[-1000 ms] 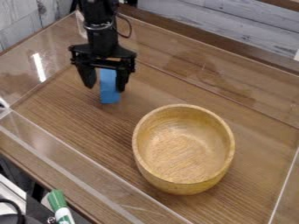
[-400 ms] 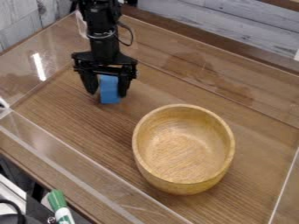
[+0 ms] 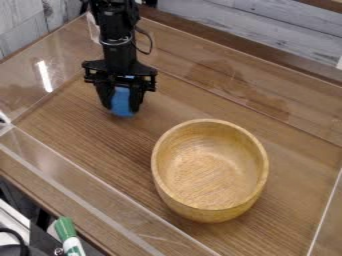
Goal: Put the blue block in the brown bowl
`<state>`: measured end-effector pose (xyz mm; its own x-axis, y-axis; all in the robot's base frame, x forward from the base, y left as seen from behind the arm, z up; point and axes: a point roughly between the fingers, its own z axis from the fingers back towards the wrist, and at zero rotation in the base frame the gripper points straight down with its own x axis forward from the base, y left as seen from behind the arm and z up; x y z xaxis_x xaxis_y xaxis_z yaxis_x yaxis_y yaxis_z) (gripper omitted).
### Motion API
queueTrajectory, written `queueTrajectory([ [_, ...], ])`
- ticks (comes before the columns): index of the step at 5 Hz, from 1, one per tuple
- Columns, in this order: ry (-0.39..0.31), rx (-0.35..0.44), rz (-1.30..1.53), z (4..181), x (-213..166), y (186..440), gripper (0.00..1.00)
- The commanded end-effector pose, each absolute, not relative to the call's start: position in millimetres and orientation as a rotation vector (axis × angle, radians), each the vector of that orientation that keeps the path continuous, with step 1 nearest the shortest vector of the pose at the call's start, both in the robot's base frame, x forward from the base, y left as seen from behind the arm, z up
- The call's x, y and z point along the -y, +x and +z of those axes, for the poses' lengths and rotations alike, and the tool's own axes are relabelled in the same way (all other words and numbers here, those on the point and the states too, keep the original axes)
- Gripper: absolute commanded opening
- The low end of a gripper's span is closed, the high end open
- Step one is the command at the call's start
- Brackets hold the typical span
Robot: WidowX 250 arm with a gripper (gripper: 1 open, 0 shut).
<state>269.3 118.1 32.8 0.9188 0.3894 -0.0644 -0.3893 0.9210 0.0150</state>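
Observation:
The blue block [image 3: 123, 99] stands on the wooden table [image 3: 241, 90] at the upper left, between the black fingers of my gripper [image 3: 122, 99]. The fingers have closed in against its sides, so the gripper is shut on the block, which still rests on the tabletop. The arm comes down from the top of the view. The brown bowl [image 3: 210, 168] sits empty to the lower right, well apart from the gripper.
Clear plastic walls [image 3: 80, 195] border the table on the left and front. A green-capped marker [image 3: 63, 236] lies outside the front wall at the bottom left. A grey plank wall [image 3: 267, 20] runs behind the table.
The gripper has lowered around the blue block and its fingers have closed in on it. The bowl has not moved.

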Motion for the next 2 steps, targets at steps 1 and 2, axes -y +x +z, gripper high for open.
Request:
queueTrajectory([
  [1, 0.033, -0.006, 0.383, 59.0, -121, 272, 0.00],
  [2, 0.048, 0.002, 0.375, 69.1, -121, 266, 0.00],
])
